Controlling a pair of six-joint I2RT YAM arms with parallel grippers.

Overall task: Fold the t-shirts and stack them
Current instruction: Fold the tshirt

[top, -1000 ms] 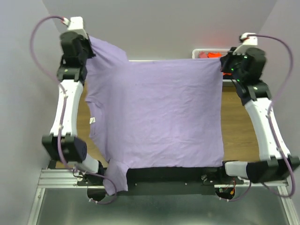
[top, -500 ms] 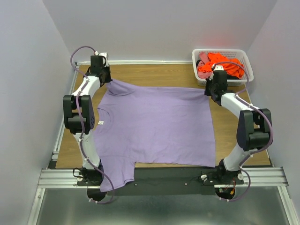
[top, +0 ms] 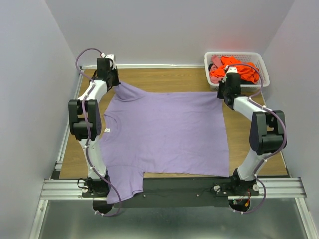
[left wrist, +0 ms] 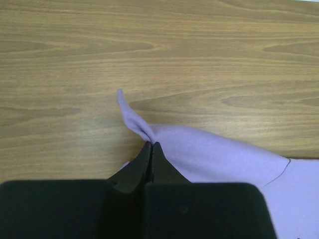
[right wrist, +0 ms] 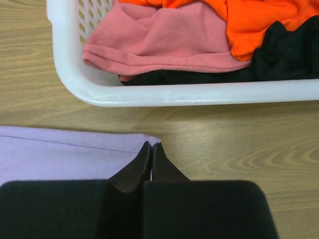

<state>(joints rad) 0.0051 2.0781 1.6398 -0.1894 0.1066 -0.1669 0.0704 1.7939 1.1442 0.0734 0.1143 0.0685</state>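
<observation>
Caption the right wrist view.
Right jaws shut on the lavender t-shirt corner, beside a white basket of clothes.

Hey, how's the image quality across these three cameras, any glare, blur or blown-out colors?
Top external: even light, sharp, but the orange shirt glows oversaturated. Left wrist: table grain crisp, the left gripper nearly featureless black. Right wrist: mild sheen on the white basket rim, no blur.
</observation>
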